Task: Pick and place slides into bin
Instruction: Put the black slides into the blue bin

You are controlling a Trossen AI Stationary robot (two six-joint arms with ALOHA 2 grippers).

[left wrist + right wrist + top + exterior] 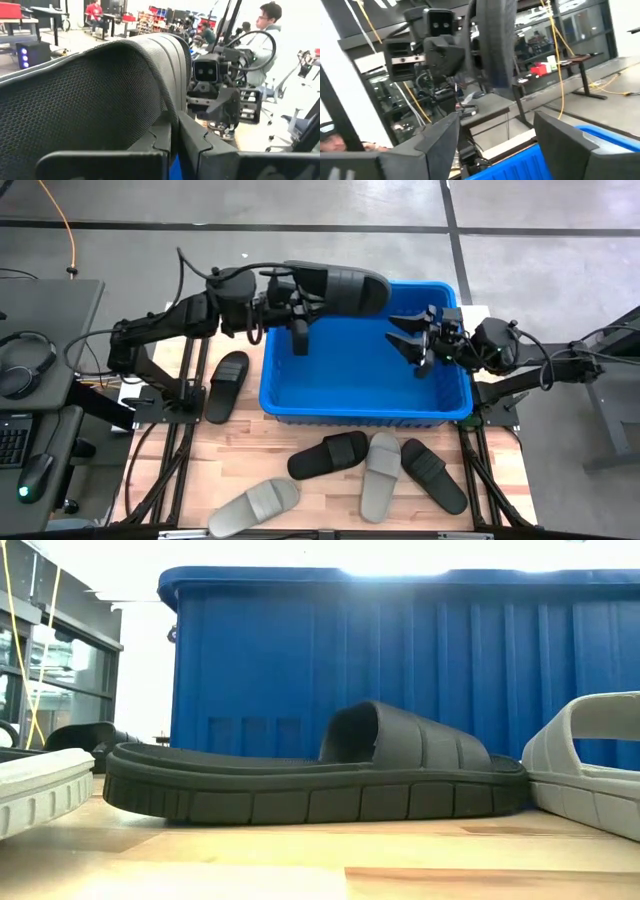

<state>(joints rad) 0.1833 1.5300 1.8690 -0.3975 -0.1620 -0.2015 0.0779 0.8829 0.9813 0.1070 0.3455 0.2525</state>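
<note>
My left gripper (295, 298) is shut on a black slide (340, 288), held above the far left part of the blue bin (300, 402). My right gripper (412, 340) stands open over the bin's right side with nothing between its fingers; its wrist view shows the held slide (495, 40) edge-on farther off. Another black slide (227, 385) lies on the table left of the bin. In front of the bin lie two black slides (328, 454) (433, 474) and two grey ones (381, 473) (254, 506), all sole down. My left gripper pinches the slide's edge at one end (172, 112) between its two fingers (200, 145). The fingers come level from the table's left and lie along the slide. The slide is lifted clear above the bin, standing on its side and reaching away from the fingers toward the right.
The bin's tall blue wall (400, 660) rises behind the nearest black slide (320, 775). A desk with headphones (25, 365) stands left of the table. People and workbenches show in the room beyond (265, 30).
</note>
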